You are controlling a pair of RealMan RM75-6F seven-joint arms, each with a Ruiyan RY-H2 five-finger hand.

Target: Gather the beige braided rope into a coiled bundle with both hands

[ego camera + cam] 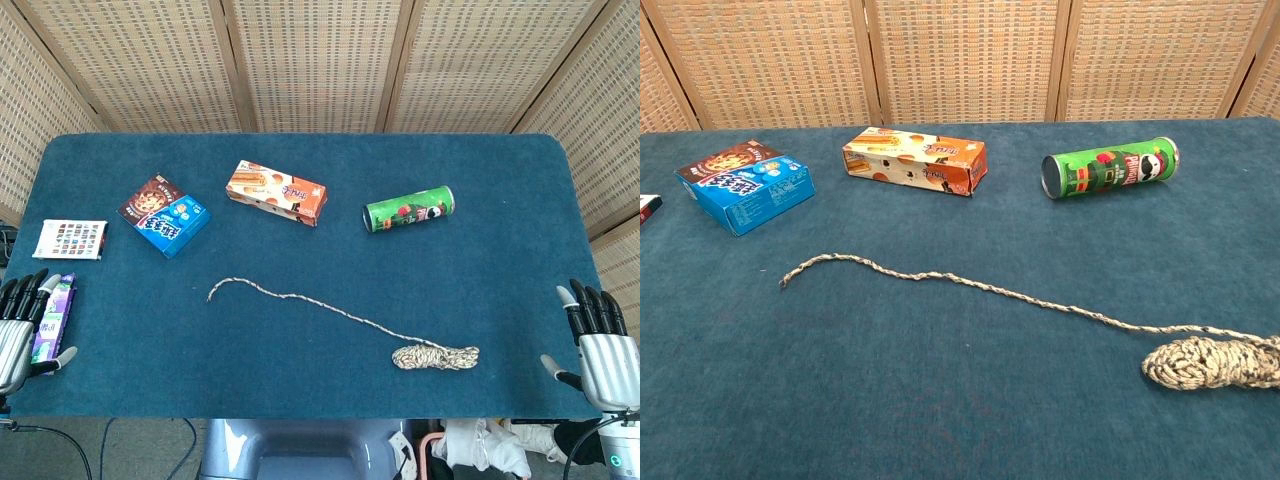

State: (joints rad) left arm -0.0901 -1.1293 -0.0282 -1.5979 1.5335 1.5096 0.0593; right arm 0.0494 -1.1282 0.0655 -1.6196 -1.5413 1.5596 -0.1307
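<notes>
Beige rope (340,315) trails lower centre; boxes (277,193) and a can (408,210) sit above. Left hand (22,330) and right hand (600,345), spread wide, hold nothing.

A staged test room: blue-clothed table (300,390) backed by woven screens (320,60)

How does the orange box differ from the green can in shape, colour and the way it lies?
The orange box is a flat rectangular carton, while the green can is a round tube. The box is orange and white; the can is green with a red patch. The box rests on a broad face, whereas the can lies tipped over on its curved side. Both lie at the far side of the blue table, untouched by either hand.
</notes>
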